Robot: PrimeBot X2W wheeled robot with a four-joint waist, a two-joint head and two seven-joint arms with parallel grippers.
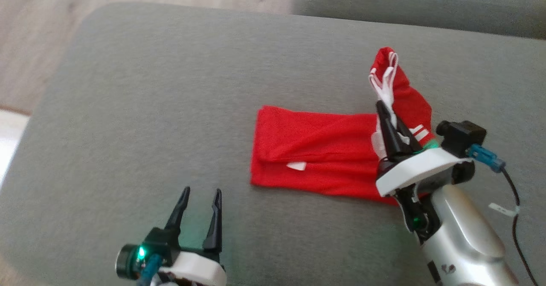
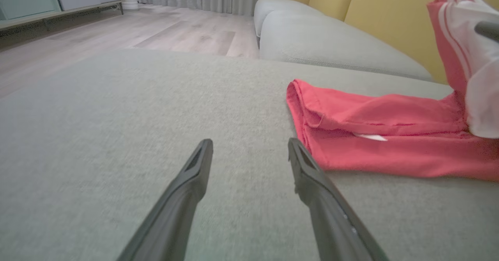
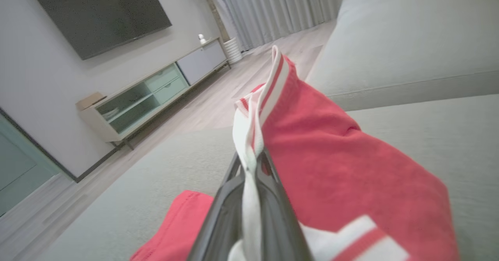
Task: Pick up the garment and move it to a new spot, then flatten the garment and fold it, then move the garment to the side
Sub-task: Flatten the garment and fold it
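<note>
Head view shows a red garment [image 1: 315,153] with white striped trim, lying as a folded band right of centre on a grey cushion [image 1: 149,85]. Its right end is lifted, pinched by the right gripper [image 1: 387,113], fingers clamped on the white trim; whether red cloth is caught too is hard to tell. The left gripper [image 1: 202,191] hovers near the band's lower left corner, fingers spread, holding nothing. The cloth looks thin, light and limp, so it will likely sag and drag; hems and corners seem the best places to grip. Bare cushion stretches left and toward the robot. Its left edge rounds off to wooden floor [image 1: 38,42]; a second cushion [image 1: 426,0] borders the far side.
</note>
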